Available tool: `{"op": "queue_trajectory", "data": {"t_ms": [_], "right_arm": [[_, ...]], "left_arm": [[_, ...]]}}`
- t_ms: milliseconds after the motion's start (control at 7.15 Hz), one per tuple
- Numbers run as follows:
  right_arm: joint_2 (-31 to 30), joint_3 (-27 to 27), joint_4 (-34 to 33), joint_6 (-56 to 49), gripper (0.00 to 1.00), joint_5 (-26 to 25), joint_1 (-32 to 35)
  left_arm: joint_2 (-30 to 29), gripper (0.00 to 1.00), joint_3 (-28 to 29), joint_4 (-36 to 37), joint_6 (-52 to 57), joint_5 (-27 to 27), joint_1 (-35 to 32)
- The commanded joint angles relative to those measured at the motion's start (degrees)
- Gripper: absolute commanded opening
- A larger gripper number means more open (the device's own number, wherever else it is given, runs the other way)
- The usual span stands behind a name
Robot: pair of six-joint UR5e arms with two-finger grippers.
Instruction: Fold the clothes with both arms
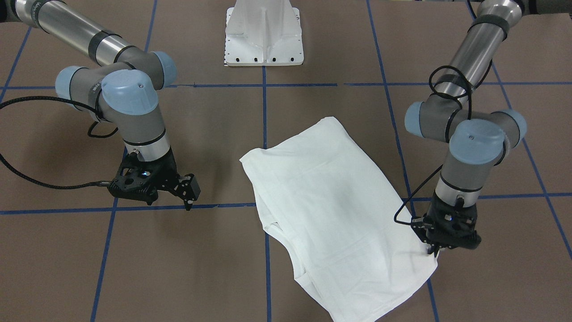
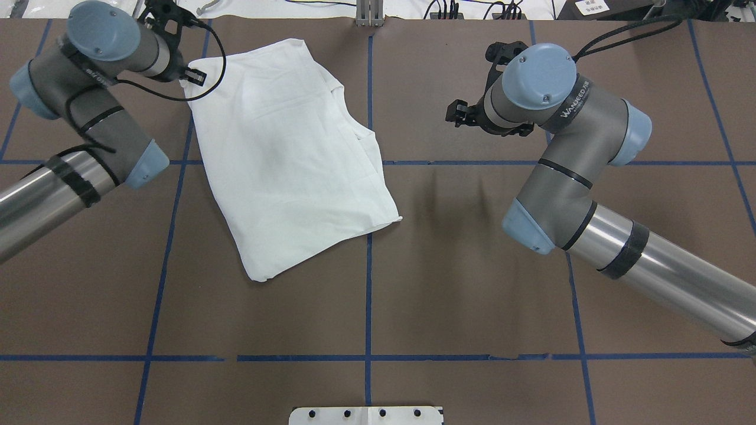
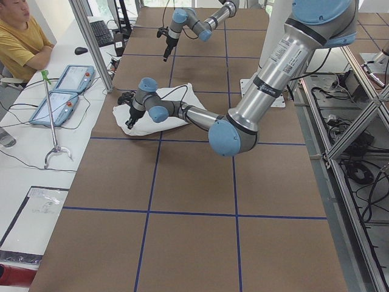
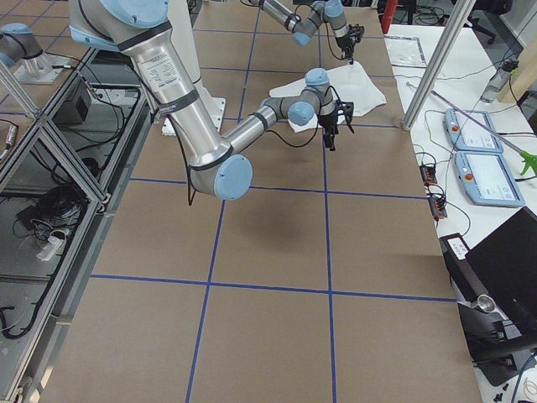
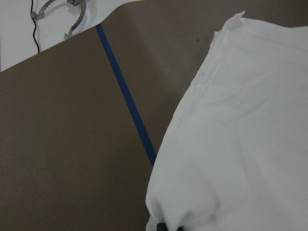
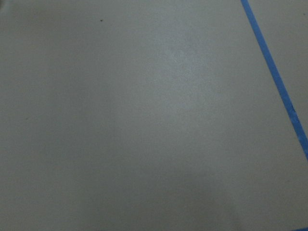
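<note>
1. Across the table from the robot, the front-facing view showed the shirt [image 1: 330, 214] lying flat on the matte brown table [image 1: 134, 268]. It was smooth white cotton, folded into a slanted, tapering oblong with soft creases. It lay mostly on the robot's left half, towards the operators' side, with one edge crossing a blue tape line [image 1: 264, 112]. The left gripper [image 1: 434, 251] stood on the shirt's outer corner, its fingers pinched onto the cloth. The right gripper [image 1: 188, 203] hung just above bare table, well apart from the shirt and holding nothing; its fingers were parted wide. A white metal pedestal base [image 1: 263, 36] stood at the robot's end.
2. Overhead, the shirt's curved, seamed edge faced the centre line, and the left gripper sat at its far left corner.
3. From the left end, the shirt looked like a low, rumpled pad under the near arm's wrist.
4. From the right end, the shirt lay beyond the near arm's gripper, close to the table's operator-side edge.
5. On the left wrist camera, finely wrinkled white cloth filled the right half and gathered at a dark fingertip [image 5: 162, 226] at the bottom edge.
6. On the right wrist camera, only dull brown surface and blue tape showed.
</note>
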Motion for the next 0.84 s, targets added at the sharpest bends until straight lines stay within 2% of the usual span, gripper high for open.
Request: {"op": "queue_trajectory", "data": {"t_ms": [0, 140, 280, 420, 560, 700], "right_arm": [[1.9, 0.0, -0.1, 1.8, 1.0, -0.4, -1.9], [3.6, -0.5, -0.2, 3.6, 1.0, -0.6, -2.9], [6.4, -2.0, -0.3, 7.0, 1.0, -2.3, -4.1], [11.4, -6.8, -0.2, 11.3, 0.99, -4.7, -5.2], [16.6, -12.4, -0.2, 16.8, 0.98, -4.9, -6.4], [18.9, -15.4, -0.2, 18.6, 0.96, -6.5, -8.0]], "left_arm": [[-7.0, 0.0, 11.4, -5.2, -0.1, 1.8, -0.9], [-5.9, 0.99, 8.9, -6.2, 0.2, 1.3, -1.5], [-3.4, 1.0, 5.0, -6.2, -0.2, -1.6, -1.8], [-1.0, 1.0, 1.9, -6.5, -0.4, -4.0, -2.1], [1.6, 1.0, -1.6, -6.5, -0.5, -4.5, -2.1], [2.7, 1.0, -2.9, -6.5, -0.5, -4.5, -2.1]]}}
